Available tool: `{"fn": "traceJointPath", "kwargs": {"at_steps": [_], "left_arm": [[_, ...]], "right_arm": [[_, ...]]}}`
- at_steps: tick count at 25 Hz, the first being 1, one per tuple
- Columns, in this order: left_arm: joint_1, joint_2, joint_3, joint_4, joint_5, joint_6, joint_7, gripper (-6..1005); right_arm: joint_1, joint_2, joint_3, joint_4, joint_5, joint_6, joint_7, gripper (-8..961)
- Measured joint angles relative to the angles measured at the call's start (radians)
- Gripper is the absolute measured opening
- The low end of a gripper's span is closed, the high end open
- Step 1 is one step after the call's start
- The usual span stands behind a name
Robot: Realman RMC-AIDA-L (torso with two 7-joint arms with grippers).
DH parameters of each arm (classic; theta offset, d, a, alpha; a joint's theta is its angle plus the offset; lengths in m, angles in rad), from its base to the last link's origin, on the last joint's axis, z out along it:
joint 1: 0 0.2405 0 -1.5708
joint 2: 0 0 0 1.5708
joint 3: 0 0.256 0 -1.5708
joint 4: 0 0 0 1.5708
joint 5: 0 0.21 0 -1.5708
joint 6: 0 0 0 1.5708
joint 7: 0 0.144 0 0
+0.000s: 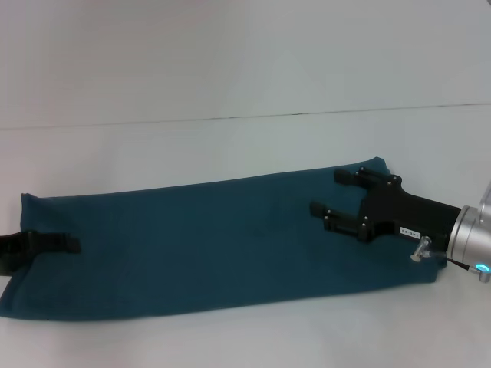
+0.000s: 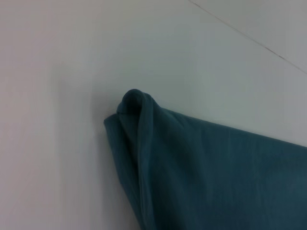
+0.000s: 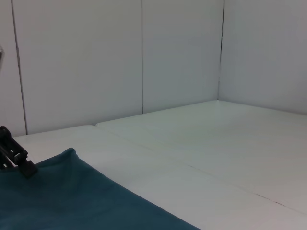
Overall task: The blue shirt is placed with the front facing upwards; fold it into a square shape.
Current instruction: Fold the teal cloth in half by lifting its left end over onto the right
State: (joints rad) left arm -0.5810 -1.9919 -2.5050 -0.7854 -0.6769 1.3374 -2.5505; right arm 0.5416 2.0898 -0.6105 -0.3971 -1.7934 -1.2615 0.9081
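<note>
The blue shirt (image 1: 199,245) lies on the white table (image 1: 230,146) as a long folded strip running left to right, with no print showing. My right gripper (image 1: 325,192) hovers open over the strip's right end, its two black fingers spread above the cloth. My left gripper (image 1: 47,244) sits at the strip's left edge, one black finger lying on top of the cloth, the jaws open. In the left wrist view the shirt's corner (image 2: 136,103) is bunched into a raised ridge. The right wrist view shows the shirt (image 3: 72,196) and a black fingertip (image 3: 17,158).
A seam (image 1: 245,117) crosses the table behind the shirt. White wall panels (image 3: 144,57) stand beyond the table's far side.
</note>
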Motion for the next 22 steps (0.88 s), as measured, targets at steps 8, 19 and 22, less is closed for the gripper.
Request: {"fn": "traceJointPath", "kwargs": {"at_steps": [8,19,22], "left_arm": [[0.0,0.002,-0.011,0.0,-0.001,0.002,-0.007,872],[-0.001,0.006,-0.007,0.022,0.007,-0.009,-0.015,761],[-0.001,0.007,-0.002,0.024,0.007,-0.01,-0.015,708]], "right_arm": [[0.001,0.001,0.0,0.006,0.0,0.001,0.0,795],[0.003,0.001,0.0,0.01,0.0,0.001,0.0,792],[0.004,0.001,0.0,0.011,0.0,0.002,0.0,791]]}}
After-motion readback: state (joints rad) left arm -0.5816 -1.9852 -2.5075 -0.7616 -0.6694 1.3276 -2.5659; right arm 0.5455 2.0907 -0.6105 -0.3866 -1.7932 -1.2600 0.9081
